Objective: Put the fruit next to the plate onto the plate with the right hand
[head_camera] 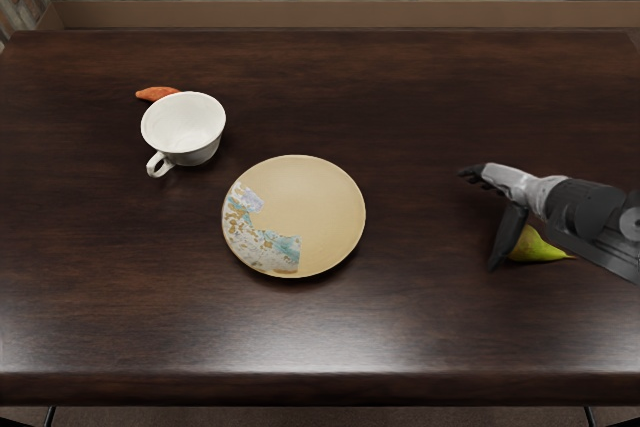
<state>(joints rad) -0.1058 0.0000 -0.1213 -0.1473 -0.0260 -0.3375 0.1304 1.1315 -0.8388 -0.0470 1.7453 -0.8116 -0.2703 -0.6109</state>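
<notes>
head view: the pear lies on the desk near the right edge, just below the right hand and partly covered by it. one dark finger points down along the pear's left side; the other fingers reach left, away from the fruit. the hand is spread and grips nothing. the pear is yellow-green and lies on its side, with its narrow end toward the right. the tan plate sits well apart, left of the pear.
</notes>
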